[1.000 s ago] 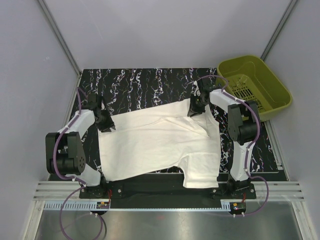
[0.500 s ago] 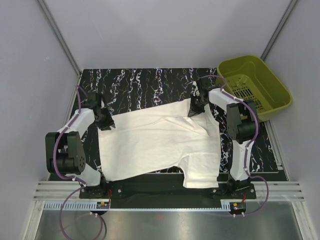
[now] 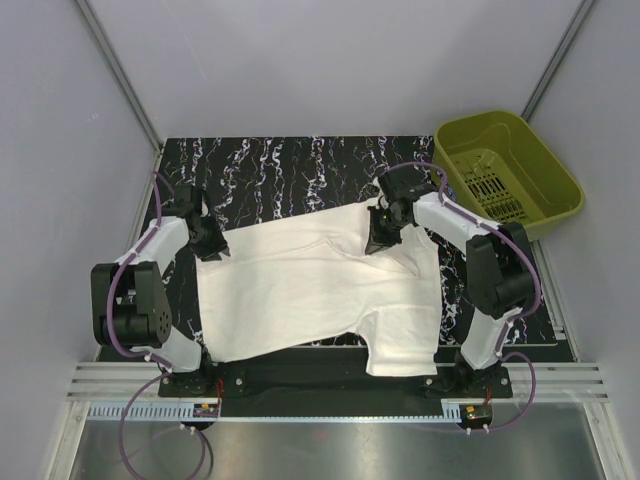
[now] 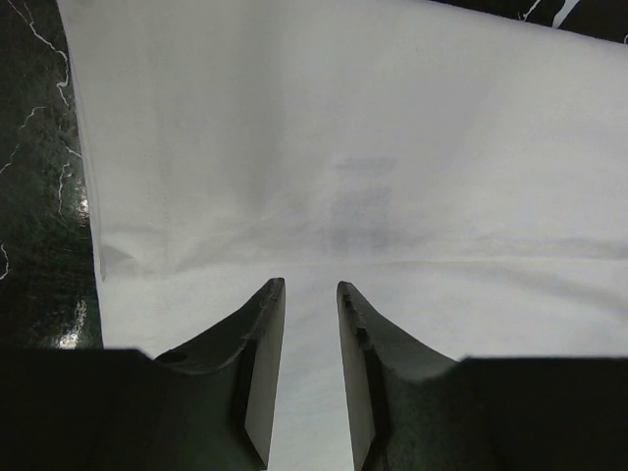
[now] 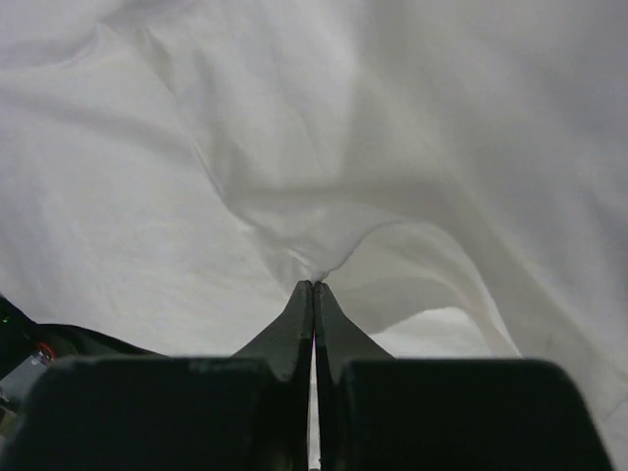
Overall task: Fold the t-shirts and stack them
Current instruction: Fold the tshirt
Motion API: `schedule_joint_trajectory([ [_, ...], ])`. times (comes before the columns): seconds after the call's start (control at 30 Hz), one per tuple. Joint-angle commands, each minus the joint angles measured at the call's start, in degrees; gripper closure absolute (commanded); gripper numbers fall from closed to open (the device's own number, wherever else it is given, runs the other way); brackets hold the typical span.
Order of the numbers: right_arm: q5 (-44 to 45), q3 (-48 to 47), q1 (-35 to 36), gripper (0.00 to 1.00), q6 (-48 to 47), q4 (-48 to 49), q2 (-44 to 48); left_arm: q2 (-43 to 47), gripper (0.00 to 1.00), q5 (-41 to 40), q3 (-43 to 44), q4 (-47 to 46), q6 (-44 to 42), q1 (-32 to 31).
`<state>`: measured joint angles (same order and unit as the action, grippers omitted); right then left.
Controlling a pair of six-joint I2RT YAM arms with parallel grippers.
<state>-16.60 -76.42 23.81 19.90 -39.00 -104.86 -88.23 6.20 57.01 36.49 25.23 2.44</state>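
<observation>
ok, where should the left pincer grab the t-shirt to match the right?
The far-left corner of the t-shirt, coming in from the left edge. Cloth lies flat there with a free straight edge; left pincer hangs open over it, right pincer is shut on a wrinkle well in from the far edge.

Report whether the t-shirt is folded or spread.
Spread: the t-shirt lies open across the table, one sleeve out, puckered only where the shut right gripper pinches it.
</observation>
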Motion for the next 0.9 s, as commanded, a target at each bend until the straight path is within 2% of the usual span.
schedule_joint_trajectory([
  [0.0,0.3,4.0,0.7,0.99,2.2,-0.5,3.9,-0.1,0.67,-0.7,0.8,-0.9,-1.1,0.3],
  [0.1,-1.2,7.1,2.4,0.97,3.5,0.0,5.7,-0.3,0.67,-0.8,0.9,-1.0,-1.2,0.2],
  [0.3,-6.1,11.5,7.2,0.81,5.1,2.3,10.0,-1.1,0.67,-1.3,2.0,-0.6,-1.4,0.4],
  [0.33,-5.9,12.0,7.3,0.71,4.5,1.8,12.0,-1.3,0.67,-1.6,2.3,-0.4,-1.4,0.4],
  [0.37,-4.3,12.0,7.2,0.56,3.7,1.7,13.1,-1.3,0.67,-1.7,2.7,-0.3,-1.6,0.5],
  [0.5,2.4,10.5,5.7,0.37,-0.3,1.1,15.7,-1.9,0.67,-1.9,3.5,-0.2,-1.9,1.0],
  [0.67,15.6,3.0,-2.3,0.44,-2.4,0.7,9.4,-4.1,0.67,-0.2,5.8,-0.5,-2.6,2.9],
  [0.7,17.7,0.6,-2.7,0.50,-3.4,1.8,8.1,-4.5,0.69,0.2,6.4,-0.5,-2.6,3.5],
  [0.77,22.6,-2.9,-3.1,0.54,-6.4,4.2,3.1,-6.6,0.70,-0.2,8.1,-0.5,-2.7,3.9],
  [0.8,24.0,-5.0,-2.9,0.54,-6.8,4.5,1.1,-7.5,0.70,-0.8,8.6,-0.8,-2.7,4.1],
  [0.87,28.3,-12.1,-3.0,0.48,-7.2,3.7,-5.4,-10.4,0.70,-1.8,10.3,-0.5,-1.9,4.1],
])
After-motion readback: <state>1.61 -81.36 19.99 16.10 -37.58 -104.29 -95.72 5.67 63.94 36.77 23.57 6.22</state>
